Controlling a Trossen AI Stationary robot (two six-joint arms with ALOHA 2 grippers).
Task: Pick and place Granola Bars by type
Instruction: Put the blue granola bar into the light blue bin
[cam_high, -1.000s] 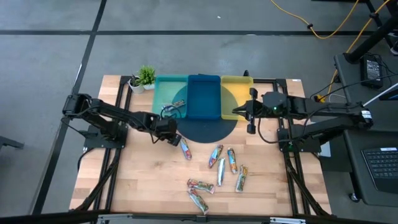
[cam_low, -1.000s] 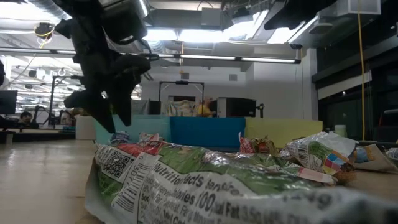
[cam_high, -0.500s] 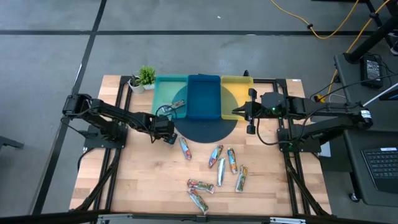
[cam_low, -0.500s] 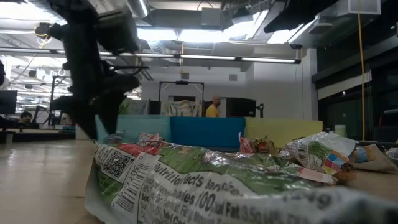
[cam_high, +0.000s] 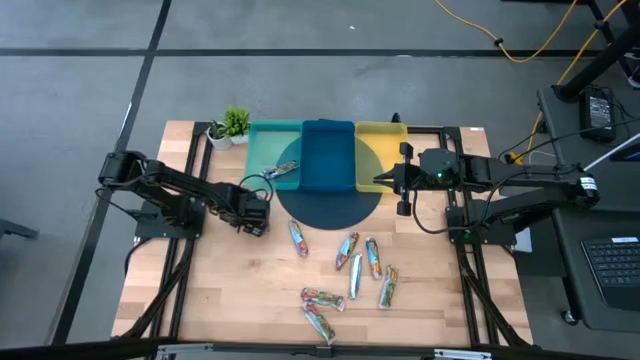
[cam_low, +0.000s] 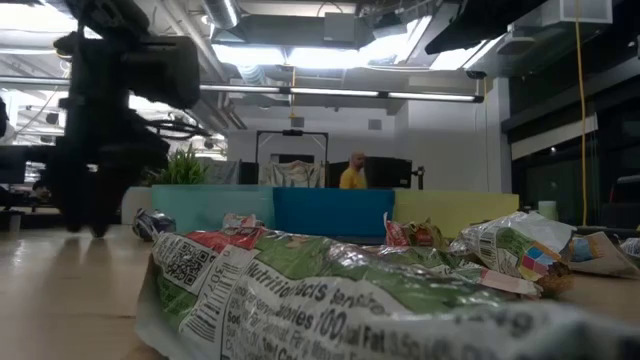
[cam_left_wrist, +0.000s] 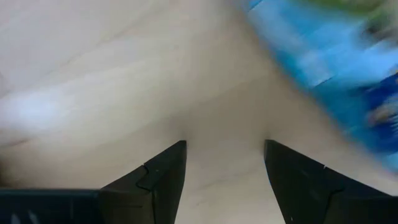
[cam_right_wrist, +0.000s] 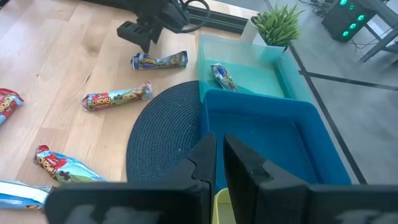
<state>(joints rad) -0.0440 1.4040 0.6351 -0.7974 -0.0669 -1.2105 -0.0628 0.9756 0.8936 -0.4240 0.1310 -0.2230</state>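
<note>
Shiny foil everywhere on the wooden table (cam_high: 220, 300): granola bars (cam_high: 350, 265) scattered loose, most of them well apart from either set of jaws. One blue bar (cam_right_wrist: 222, 76) already down in the teal tray (cam_right_wrist: 273, 81). Another blue bar (cam_right_wrist: 159, 60) lying on the wood just beside the left gripper (cam_high: 252, 212), between it and the dark round mat (cam_right_wrist: 165, 134); a multicoloured bar (cam_right_wrist: 118, 98) a little beyond that. Left jaws part open and empty, hovering low over bare wood (blue wrapper blurred at the edge of the wrist view, not between the fingers (cam_left_wrist: 163, 180)). Right gripper (cam_high: 405, 180) parked above the yellow tray, fingers nearly together, holding nothing.

Handling, as a judgement: light, slim, crinkly and probably slick, so likely to skid or twist under a poor pinch. Best taken across the narrow width at mid-length, not by the flat crimped ends (those would fold). Firm enough inside to bear a modest squeeze.
</note>
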